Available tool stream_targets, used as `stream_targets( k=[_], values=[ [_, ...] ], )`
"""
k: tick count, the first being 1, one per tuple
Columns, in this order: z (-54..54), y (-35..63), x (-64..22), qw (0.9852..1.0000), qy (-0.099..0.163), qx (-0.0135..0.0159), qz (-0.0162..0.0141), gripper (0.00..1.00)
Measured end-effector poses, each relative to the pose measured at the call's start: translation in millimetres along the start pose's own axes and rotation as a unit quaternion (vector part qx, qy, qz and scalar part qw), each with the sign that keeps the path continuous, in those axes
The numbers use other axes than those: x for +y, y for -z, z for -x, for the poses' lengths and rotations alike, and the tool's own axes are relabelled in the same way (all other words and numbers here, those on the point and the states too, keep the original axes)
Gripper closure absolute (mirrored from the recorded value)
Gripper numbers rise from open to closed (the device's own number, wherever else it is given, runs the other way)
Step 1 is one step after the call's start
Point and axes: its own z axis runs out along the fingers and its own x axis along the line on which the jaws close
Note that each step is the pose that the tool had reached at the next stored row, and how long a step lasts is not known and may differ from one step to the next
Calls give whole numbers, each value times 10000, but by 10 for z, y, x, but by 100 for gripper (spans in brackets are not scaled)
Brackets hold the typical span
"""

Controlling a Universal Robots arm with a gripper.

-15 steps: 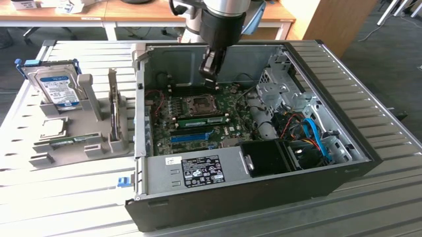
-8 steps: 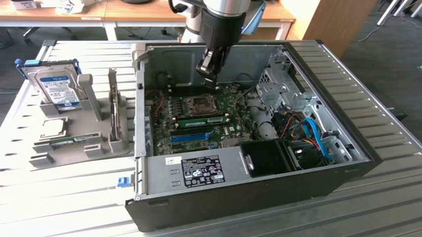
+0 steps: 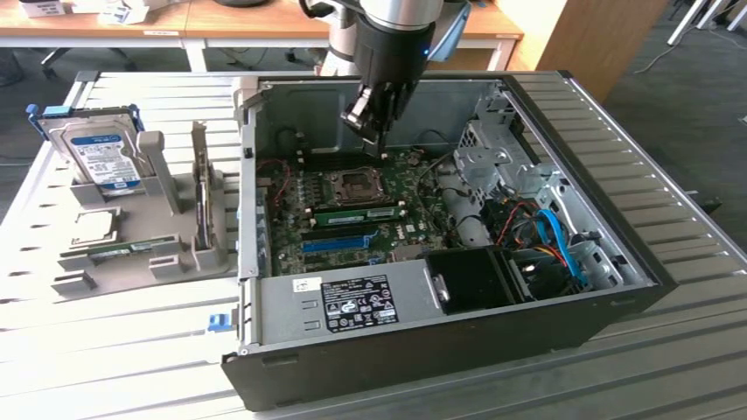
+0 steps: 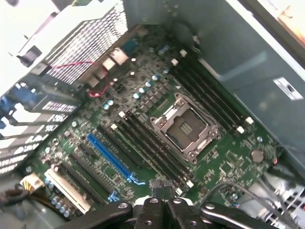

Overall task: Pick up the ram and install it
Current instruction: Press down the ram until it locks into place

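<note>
A green ram stick (image 3: 357,213) stands on edge in a slot of the motherboard (image 3: 403,232), just in front of the CPU socket (image 3: 353,183). My gripper (image 3: 379,144) hangs inside the open computer case (image 3: 467,350), above the memory slots in front of the socket, apart from that stick. Its fingers are shut, and I see nothing held between them. In the wrist view the gripper (image 4: 162,198) hovers over the black memory slots (image 4: 152,150) beside the CPU socket (image 4: 185,128). Another green stick (image 3: 122,249) lies in the grey holder at the exterior view's left.
A hard drive (image 3: 103,153) stands upright in the grey holder (image 3: 175,254). Inside the case are a blue expansion slot (image 3: 338,242), a black fan shroud (image 3: 473,280), a metal drive cage (image 3: 496,162) and loose cables (image 3: 548,241). The case walls enclose the motherboard.
</note>
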Motion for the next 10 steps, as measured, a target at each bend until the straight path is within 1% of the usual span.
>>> stream_targets(
  k=[3, 5, 7, 10],
  values=[
    [0, -1, 0, 9996, -269, -12, -8, 89],
    [0, -2, 0, 9990, -457, -20, -14, 89],
    [0, -3, 0, 9980, -634, -28, -20, 89],
    [0, -5, 0, 9959, -905, -40, -28, 89]
  ],
)
